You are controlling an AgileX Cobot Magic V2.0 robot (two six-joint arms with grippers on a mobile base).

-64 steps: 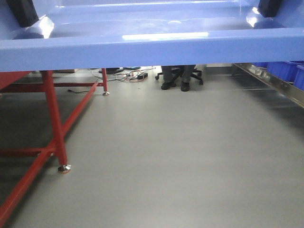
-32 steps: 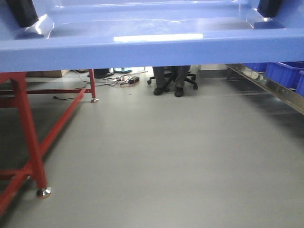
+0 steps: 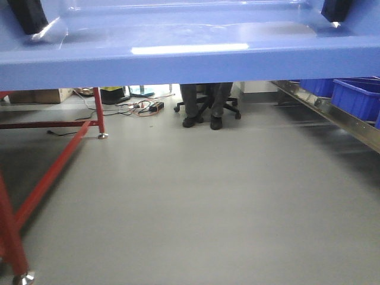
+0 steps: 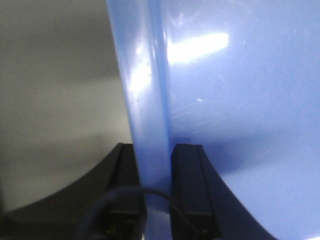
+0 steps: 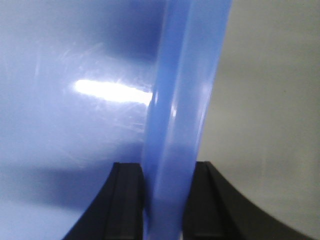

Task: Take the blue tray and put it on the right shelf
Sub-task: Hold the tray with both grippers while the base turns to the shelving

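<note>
Two grips hold the blue tray (image 3: 190, 59) aloft: left fingers (image 4: 187, 190) and right fingers (image 5: 127, 200) each clamp an end rim, long axis crosswise. The right shelf (image 3: 350, 124) lies right of the tray, lower, nearer the right arm.

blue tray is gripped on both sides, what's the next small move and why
Probably swing right toward the right shelf: the left gripper and right gripper each clamp the rim of the blue tray, which is held aloft, and the shelf rail sits off at the front view's right edge.
</note>
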